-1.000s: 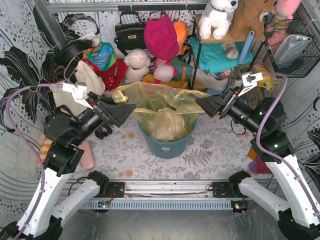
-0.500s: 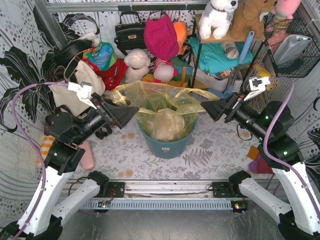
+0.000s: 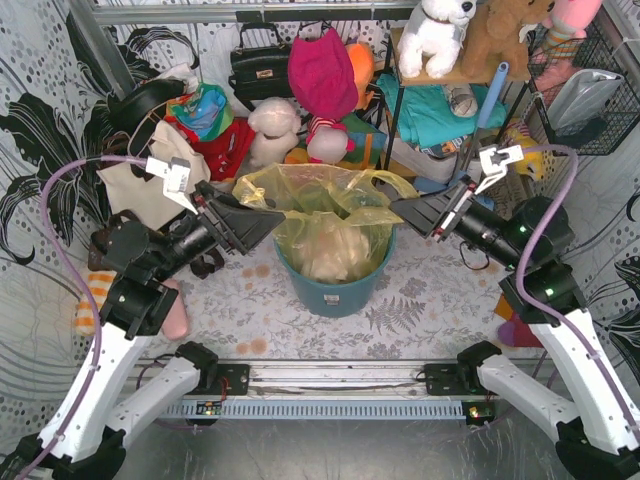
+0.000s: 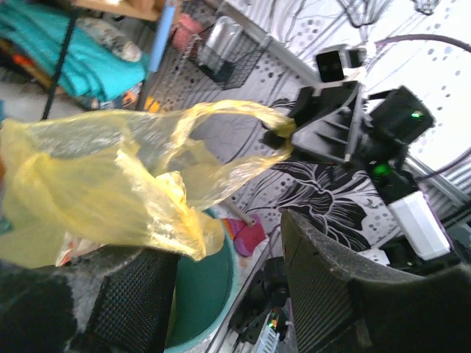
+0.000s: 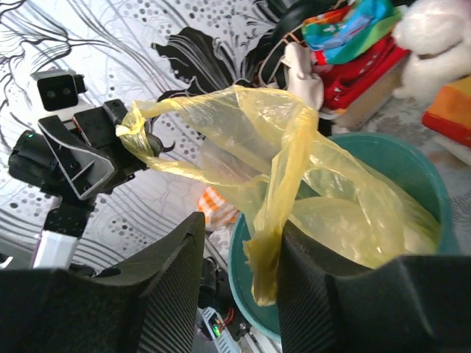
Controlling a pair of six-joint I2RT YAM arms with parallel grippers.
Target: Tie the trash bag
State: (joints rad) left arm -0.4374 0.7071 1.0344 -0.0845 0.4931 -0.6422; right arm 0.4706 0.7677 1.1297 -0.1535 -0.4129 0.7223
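Both claws have drawn inward toward each other; left claw (image 3: 270,217) is closing on one yellow handle of the trash bag (image 3: 320,190); right claw (image 3: 405,208) is closing on the opposite handle; between them the bag's mouth sags; below, its body sits in the teal bin (image 3: 335,297) on the tabletop (image 3: 425,300).

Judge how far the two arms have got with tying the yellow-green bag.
Done: the left fingers and right fingers are each at one side of the mouth of the thin translucent yellow-green plastic trash bag, raised above the round teal plastic bin. In hand: the fingers are closing on the two ends. Left: crossing them and knotting; no knot shows, and the mouth gapes open.
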